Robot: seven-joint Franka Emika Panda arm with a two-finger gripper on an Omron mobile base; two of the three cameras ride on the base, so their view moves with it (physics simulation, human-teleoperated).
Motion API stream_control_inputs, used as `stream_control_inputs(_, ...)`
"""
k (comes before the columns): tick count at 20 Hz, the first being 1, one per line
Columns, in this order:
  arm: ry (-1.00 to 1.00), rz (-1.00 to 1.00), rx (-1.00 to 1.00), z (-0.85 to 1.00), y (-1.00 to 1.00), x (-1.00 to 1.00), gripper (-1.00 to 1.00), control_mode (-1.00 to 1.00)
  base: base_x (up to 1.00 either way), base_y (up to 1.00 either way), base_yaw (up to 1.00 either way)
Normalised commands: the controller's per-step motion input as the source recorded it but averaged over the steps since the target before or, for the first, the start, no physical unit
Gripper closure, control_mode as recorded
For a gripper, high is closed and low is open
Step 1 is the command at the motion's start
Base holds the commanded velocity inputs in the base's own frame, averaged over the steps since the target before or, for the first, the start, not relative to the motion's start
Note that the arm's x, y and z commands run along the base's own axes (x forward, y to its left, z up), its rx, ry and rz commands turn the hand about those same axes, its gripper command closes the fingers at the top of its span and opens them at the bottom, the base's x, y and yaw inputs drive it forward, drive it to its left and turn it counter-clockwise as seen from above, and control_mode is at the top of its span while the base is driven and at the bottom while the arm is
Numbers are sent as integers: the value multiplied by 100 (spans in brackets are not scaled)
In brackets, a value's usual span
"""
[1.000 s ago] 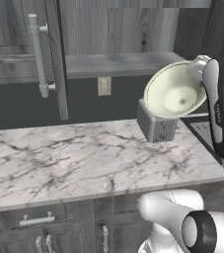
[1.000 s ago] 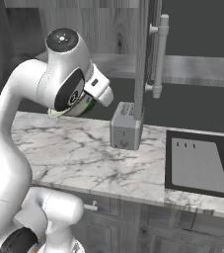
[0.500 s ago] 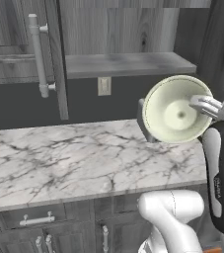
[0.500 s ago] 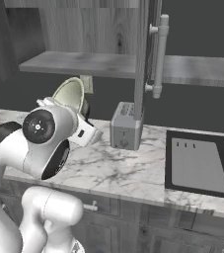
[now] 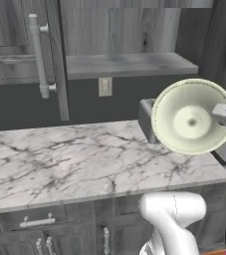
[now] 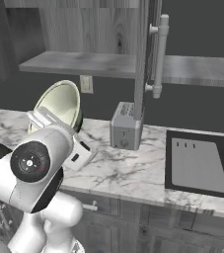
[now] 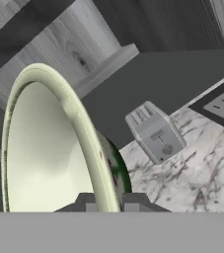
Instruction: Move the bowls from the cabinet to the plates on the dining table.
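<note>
i see no writing i can read anywhere; the toaster (image 6: pixel 124 126) has small marks on its front, too small to make out. my gripper (image 7: pixel 108 201) is pinched tight on the rim of a bowl (image 5: pixel 190 117), one finger on each side of the rim in the hand view, and my fingertips (image 7: pixel 86 202) are mostly cut off at the bottom there. the bowl is held up on edge in the air above the counter (image 5: pixel 74 159), its hollow facing the left base camera. in that view it hides most of the toaster behind it, and my hand runs off the right edge. beyond the counter, an outlet (image 5: pixel 105 86) sits on the dark wall under the shelf (image 6: pixel 79 63) of the cabinet (image 5: pixel 20 30), its open door (image 6: pixel 144 54) seen edge-on with a long handle (image 6: pixel 160 54). a dark sink (image 6: pixel 197 165) is cut off at the right of the right base view
</note>
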Motion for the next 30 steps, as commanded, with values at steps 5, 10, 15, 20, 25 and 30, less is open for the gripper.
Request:
stream_control_inputs(5,-3,0,21,-14,-2,-54,100,-100,0,0,0)
stream_control_inputs(10,0,0,7,-11,0,-4,100,-100,0,0,0)
stream_control_inputs(15,0,0,0,0,0,0,100,-100,0,0,0)
stream_control_inputs(20,0,0,0,0,0,0,100,-100,0,0,0)
stream_control_inputs(25,0,0,0,0,0,-3,100,100,-40,0,0)
stream_control_inputs(30,0,0,0,0,0,0,100,100,-66,0,0)
